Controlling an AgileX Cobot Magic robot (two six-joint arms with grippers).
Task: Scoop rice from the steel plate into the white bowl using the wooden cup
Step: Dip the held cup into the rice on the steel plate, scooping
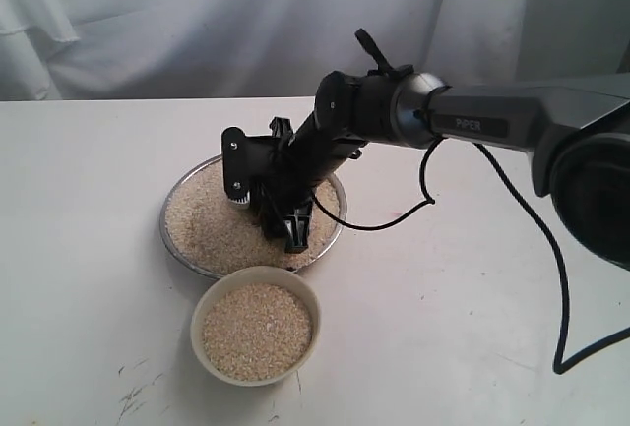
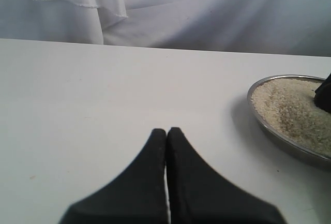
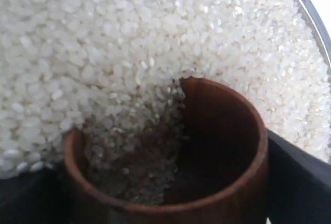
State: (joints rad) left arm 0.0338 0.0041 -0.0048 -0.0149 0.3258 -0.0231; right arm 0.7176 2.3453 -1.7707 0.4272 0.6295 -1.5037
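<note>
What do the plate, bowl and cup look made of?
The steel plate looks like metal, probably stainless: shiny silver with a reflective rim. The white bowl could be ceramic or melamine: it is smooth cream-white with a thick rim, and I can't tell which. The wooden cup looks like wood: reddish-brown with a smooth, slightly glossy rim and a darker inside.

The exterior camera sits high out front, looking down across the white table point(image 1: 79, 249) toward the pale draped curtain point(image 1: 197, 23). The left wrist camera rides low over that table, facing the same curtain. The right wrist one is jammed right up against the glossy reddish-brown wooden cup point(image 3: 222, 125), looking into it. All three catch the shiny round steel plate point(image 1: 164, 221) point(image 2: 269, 132) point(image 3: 310, 14) of off-white rice grains point(image 1: 212, 219) point(image 2: 289, 105) point(image 3: 103, 38).
</note>
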